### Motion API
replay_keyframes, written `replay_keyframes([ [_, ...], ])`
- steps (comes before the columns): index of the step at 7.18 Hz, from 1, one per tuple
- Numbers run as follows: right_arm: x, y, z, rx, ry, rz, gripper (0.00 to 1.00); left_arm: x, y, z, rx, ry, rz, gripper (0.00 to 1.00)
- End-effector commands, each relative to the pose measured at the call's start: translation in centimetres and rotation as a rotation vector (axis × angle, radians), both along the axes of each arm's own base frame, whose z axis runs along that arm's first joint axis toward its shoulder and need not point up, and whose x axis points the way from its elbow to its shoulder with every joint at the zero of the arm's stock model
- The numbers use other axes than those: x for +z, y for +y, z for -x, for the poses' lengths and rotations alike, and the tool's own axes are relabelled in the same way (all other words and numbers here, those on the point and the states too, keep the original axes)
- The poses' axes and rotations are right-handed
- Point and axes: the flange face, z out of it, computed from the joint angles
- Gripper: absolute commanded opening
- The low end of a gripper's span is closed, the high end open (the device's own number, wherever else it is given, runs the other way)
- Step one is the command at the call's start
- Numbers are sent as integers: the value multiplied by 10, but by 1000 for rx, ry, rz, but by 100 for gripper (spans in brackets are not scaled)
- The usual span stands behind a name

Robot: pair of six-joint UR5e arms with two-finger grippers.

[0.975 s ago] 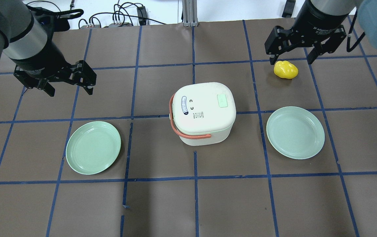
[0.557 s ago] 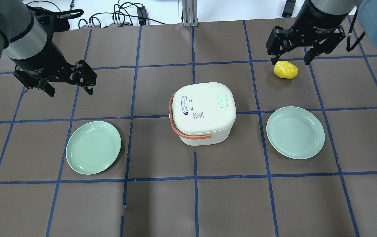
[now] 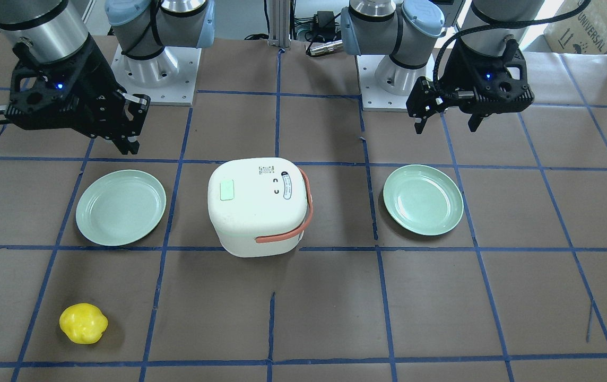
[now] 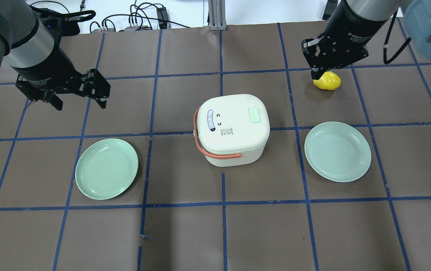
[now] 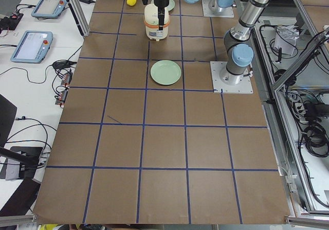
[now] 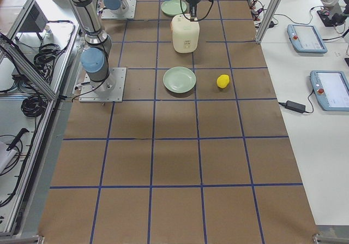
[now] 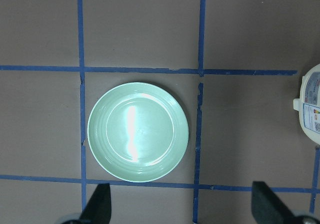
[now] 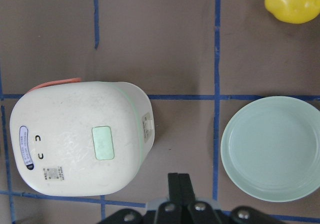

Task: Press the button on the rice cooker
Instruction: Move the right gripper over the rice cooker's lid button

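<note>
Rice cooker sits dead centre on the table, nothing touching it yet.
Green button is at 2 o'clock on the lid. Right gripper hovers off at 1 o'clock from the cooker, fingers pressed together, yellow toy out that way too. Left gripper hangs at 10 o'clock, fingers spread wide.

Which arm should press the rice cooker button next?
Likely right. The right end effector is shut, and the green button lies on its side of the lid; left end effector is open.
</note>
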Motion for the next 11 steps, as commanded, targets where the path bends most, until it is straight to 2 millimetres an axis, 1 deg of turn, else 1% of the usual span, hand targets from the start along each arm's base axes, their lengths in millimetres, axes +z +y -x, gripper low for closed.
replay_keyframes([
  [1,-27,-2,-20,33,-62,-43,4,0,0,0,0,0,0,100],
  [3,-45,-11,-43,70,-112,-52,4,0,0,0,0,0,0,100],
  [4,-50,-15,-54,89,-145,-51,5,0,0,0,0,0,0,100],
  [5,-58,-15,-61,97,-169,-61,5,0,0,0,0,0,0,100],
  [7,-77,-12,-61,125,-177,-74,5,0,0,0,0,0,0,100],
  [9,-93,-10,-65,127,-216,-68,5,0,0,0,0,0,0,100],
  [11,-98,-20,-68,129,-246,-51,5,0,0,0,0,0,0,100],
])
